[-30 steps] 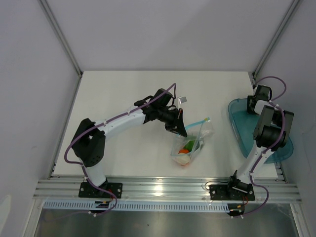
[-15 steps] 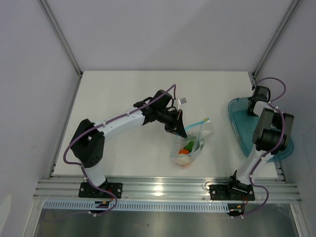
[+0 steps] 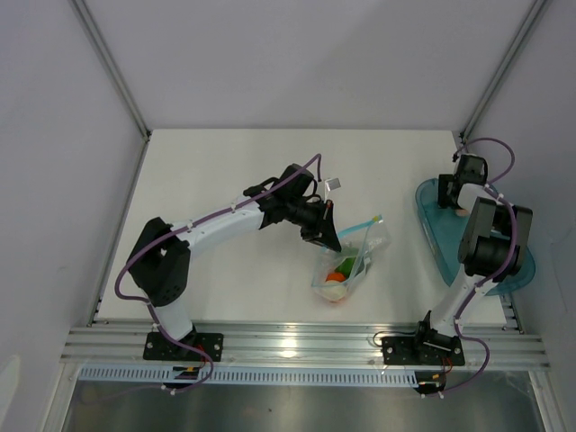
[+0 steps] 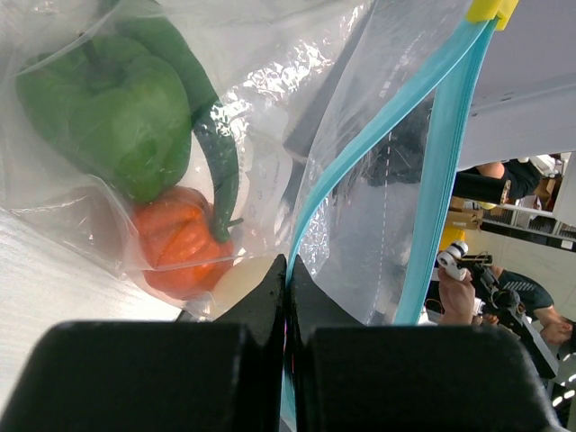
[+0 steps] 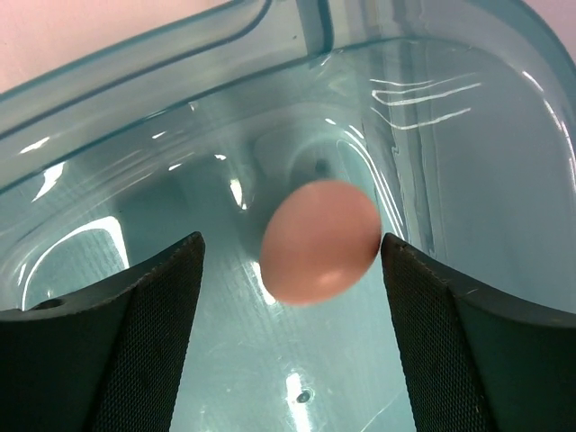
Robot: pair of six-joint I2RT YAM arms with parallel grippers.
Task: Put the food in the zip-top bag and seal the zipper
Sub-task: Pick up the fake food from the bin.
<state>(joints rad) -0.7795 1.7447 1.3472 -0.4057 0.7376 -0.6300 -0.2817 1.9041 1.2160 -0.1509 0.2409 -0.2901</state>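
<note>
Left gripper [image 4: 288, 270]: jaws fully closed, pinching the zipper [image 4: 441, 162] at the mouth of the zip-top bag [image 3: 351, 261]. The bag lies on the surface [image 3: 225, 171] at centre. Through its film I see the green pepper [image 4: 108, 108], the orange-red food [image 4: 180, 243] and one bagged egg [image 4: 236, 283].

Right gripper [image 5: 288, 245]: jaws wide apart and holding nothing. One sits on each side of the loose egg [image 5: 321, 241], and neither touches it. That egg lies in the teal tray [image 5: 135, 180], well apart from the bag.

Handling, judged:
- Bag film is thin, crinkly and limp, and would fold under a pinch. The zipper strip looks like the only stiff part, so take hold there.
- Mouth appears open, with the two strip halves separated in the wrist view.
- Loose egg is smooth, rounded and probably light, so likely slippery. Close across its widest middle, because an off-centre squeeze could squirt it out.
- Tray floor is glossy, so the egg may roll if nudged.
</note>
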